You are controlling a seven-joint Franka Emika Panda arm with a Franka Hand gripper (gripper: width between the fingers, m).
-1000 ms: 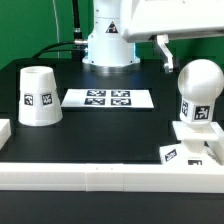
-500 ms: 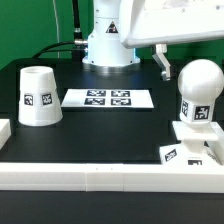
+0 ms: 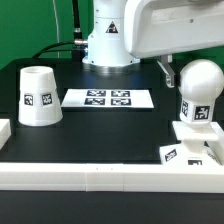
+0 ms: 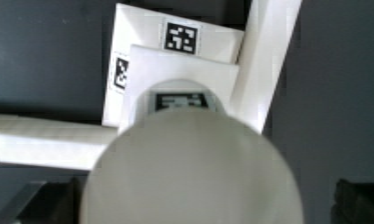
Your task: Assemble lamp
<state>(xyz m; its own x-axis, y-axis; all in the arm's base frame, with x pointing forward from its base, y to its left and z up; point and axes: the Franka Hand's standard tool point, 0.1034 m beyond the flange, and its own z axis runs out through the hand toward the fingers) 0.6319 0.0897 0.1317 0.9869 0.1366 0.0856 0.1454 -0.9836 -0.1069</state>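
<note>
gripper [image 4: 194,200] open wide: wrist view has the two dark fingers [image 4: 38,198] at either side of the bulb [image 3: 201,86], jaws straddling its ball, not closed on it; can't tell if a pad touches the ball, edges too blurred. exterior view shows only one finger, just beside the ball on the exterior view's left, tip pointing down. bulb stands upright on the base [image 3: 186,140], long axis vertical, ball up, tagged neck down on the base top. base sits in the bench corner nearest the camera at the exterior view's right, against the white rail [image 3: 90,176] that runs along the near edge; wrist view shows a second rail leg meeting it beside the base. arm [image 3: 165,28] rises at the far edge of the bench and reaches toward the exterior view's right, big white link above the bulb. shade [image 3: 39,96] stands wide end down near the edge at the exterior view's left, well apart from the bulb, tag facing the camera. marker board [image 3: 109,99] lies flat mid-bench between shade and bulb
</note>
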